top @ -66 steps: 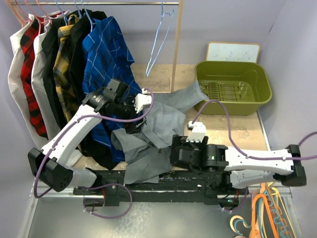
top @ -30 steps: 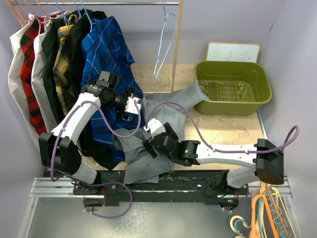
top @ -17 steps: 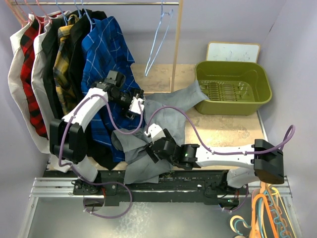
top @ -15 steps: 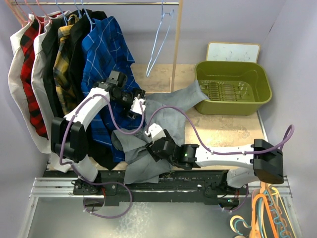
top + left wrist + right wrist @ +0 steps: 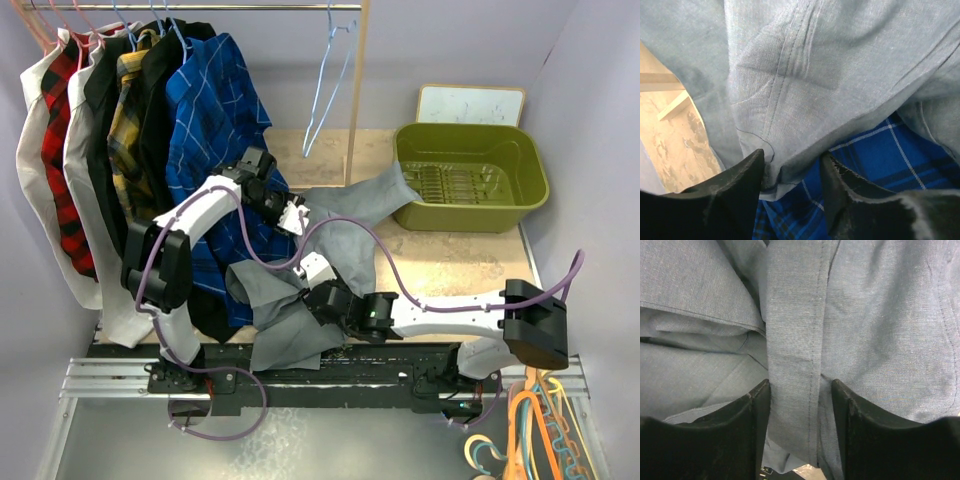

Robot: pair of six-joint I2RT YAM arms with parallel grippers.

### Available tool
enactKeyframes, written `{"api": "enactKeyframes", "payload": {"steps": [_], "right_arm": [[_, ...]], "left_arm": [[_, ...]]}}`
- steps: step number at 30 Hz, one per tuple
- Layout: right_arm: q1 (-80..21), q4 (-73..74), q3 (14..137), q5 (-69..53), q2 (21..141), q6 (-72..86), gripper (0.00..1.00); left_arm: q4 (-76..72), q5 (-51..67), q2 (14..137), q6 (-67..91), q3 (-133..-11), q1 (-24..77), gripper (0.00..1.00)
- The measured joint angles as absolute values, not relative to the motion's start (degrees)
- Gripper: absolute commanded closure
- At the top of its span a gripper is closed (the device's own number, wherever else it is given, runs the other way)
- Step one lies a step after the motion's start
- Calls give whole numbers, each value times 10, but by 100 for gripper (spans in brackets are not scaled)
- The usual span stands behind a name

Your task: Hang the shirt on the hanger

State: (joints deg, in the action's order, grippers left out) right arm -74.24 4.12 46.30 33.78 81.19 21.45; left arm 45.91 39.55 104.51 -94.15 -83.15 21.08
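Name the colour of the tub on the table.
The tub is olive green, clearest in the top external view.

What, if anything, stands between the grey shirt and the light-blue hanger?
Nothing visible: the space from the shirt up to the hanger looks open. The wooden post stands just right of it, the blue checked shirt left.

Left arm [image 5: 200, 208]: raised from the lower left of the frame, folded at centre left, wrist angled down toward the centre. Left gripper [image 5: 294, 214]: dark fingers [image 5: 735, 200] at the bottom edge of the wrist view, closing on a fold of the shirt [image 5: 830, 75]. Right arm [image 5: 450, 315]: stretched low from the lower right toward the centre. Right gripper [image 5: 316, 294]: fingers [image 5: 865, 440] likewise closing on a band of the shirt.
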Motion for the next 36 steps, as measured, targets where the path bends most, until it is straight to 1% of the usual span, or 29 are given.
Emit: {"api": "enactKeyframes", "payload": {"steps": [1, 2, 3, 4, 11, 14, 17, 21, 22, 29, 33, 36], "right_arm": [[-742, 39, 461, 336, 814, 215, 65], [-742, 37, 458, 334, 814, 215, 84], [-742, 34, 455, 333, 814, 216, 100], [-742, 32, 453, 332, 814, 213, 100], [-743, 29, 450, 329, 806, 220, 100], [-743, 59, 455, 331, 766, 219, 100], [-742, 91, 484, 339, 691, 210, 100], [-742, 111, 561, 352, 614, 177, 100], [-742, 112, 594, 352, 605, 165, 100], [-742, 117, 688, 301, 584, 120, 100], [-742, 111, 728, 269, 588, 89, 100], [-742, 109, 796, 238, 609, 66, 100]], "left_arm": [[458, 392, 1048, -943, -832, 211, 68], [458, 389, 1050, -946, -832, 211, 79], [458, 387, 1052, -950, -832, 211, 90], [458, 385, 1055, -952, -832, 211, 100], [471, 383, 1061, -949, -840, 211, 100], [507, 382, 1053, -935, -864, 211, 100], [557, 377, 1028, -910, -915, 209, 100], [631, 378, 974, -871, -1002, 194, 100], [656, 379, 959, -861, -1025, 188, 100], [818, 383, 891, -785, -1179, 168, 100], [861, 367, 888, -707, -1326, 169, 100], [874, 346, 891, -659, -1459, 169, 100]]}}
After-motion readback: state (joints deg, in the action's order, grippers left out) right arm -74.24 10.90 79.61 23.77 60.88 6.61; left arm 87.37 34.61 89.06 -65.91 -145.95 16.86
